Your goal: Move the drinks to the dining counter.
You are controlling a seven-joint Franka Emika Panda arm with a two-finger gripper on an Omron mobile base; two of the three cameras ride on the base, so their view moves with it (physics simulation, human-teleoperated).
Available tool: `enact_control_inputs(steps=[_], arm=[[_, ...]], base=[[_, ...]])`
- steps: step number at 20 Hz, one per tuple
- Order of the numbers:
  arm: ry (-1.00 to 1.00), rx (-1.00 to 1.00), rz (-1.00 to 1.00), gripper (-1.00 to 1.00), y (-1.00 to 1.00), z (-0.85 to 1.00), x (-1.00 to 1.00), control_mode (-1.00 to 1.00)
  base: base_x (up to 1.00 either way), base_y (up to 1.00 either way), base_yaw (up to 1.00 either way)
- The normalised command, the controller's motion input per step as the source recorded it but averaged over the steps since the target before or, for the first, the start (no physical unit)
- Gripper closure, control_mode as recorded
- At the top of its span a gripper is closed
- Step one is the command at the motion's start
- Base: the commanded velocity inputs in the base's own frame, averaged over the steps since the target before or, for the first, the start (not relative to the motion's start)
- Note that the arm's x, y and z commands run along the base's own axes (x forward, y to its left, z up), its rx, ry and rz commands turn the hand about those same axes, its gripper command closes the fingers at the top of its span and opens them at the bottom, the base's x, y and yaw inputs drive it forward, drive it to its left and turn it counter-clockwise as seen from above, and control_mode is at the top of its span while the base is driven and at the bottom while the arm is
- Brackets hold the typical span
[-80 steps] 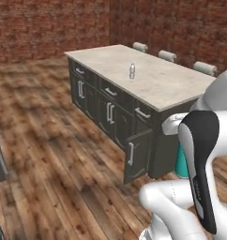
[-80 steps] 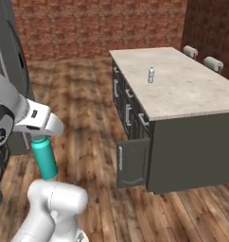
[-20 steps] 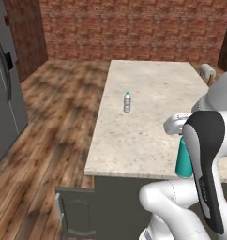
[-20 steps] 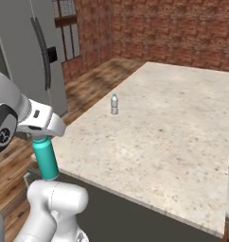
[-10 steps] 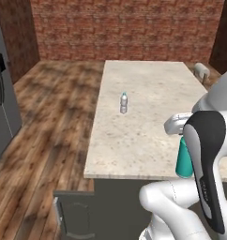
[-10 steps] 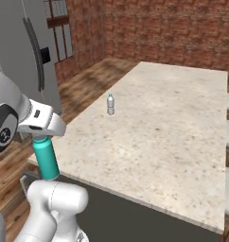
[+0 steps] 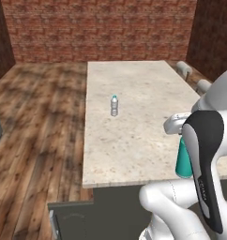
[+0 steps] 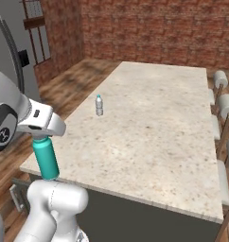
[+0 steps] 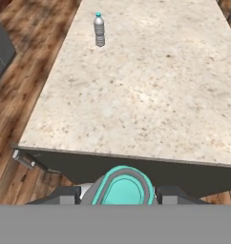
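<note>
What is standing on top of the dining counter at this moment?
One small water bottle stands upright on the dining counter. The teal bottle is not on it; the end effector holds it in front of the near edge. The arm covers part of the near right corner.

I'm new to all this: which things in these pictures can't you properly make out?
- Teal bottle: its cap is hidden inside the white two-finger gripper in the right base view; the arm covers most of it in the left base view.
- Small clear water bottle with blue cap: too small for any label detail.
- White stools: cut off by the right base view's edge.
</note>
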Motion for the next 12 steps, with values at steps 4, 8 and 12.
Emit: enact_control_inputs(steps=[4,8,12], arm=[[0.00,0.00,-0.02,1.00,0.00,0.00,0.25,-1.00],[-0.01,0.03,-0.04,1.00,0.00,0.06,1.00,-1.00],[-0.03,0.02,-0.01,1.00,0.00,0.02,0.93,-1.00]], base=[[0.75,0.00,-0.07],[0.00,0.00,0.00],[0.00,0.00,0.00]])
